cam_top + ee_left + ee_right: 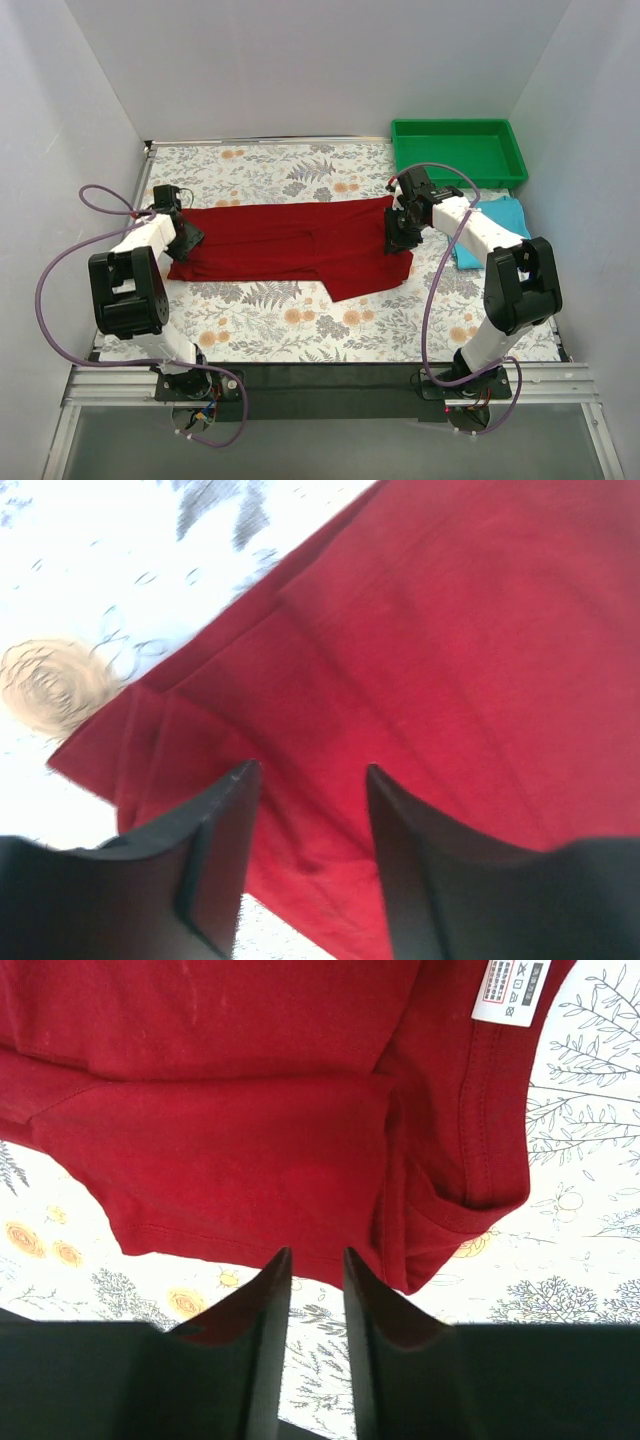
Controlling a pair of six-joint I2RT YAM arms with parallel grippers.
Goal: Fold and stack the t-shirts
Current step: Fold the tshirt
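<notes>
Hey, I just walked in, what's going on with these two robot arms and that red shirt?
The two arms are folding a dark red t-shirt, which lies partly folded across the floral tablecloth. The left gripper is at the shirt's left end and the right gripper is at its right end, both with jaws apart and no cloth clamped. A light blue t-shirt, already folded, lies by the right arm, nearer than the green tray.

The spread t-shirt (290,245) is lying across the middle of the tablecloth (300,320).
It is stretching from 9 to 3 o'clock, with the left gripper (188,240) over its 9 o'clock end and the right gripper (397,235) over its 3 o'clock end. The folded t-shirt (497,222) is lying farther out at 3 o'clock, with the tray (455,150) behind it at 1 o'clock.
</notes>
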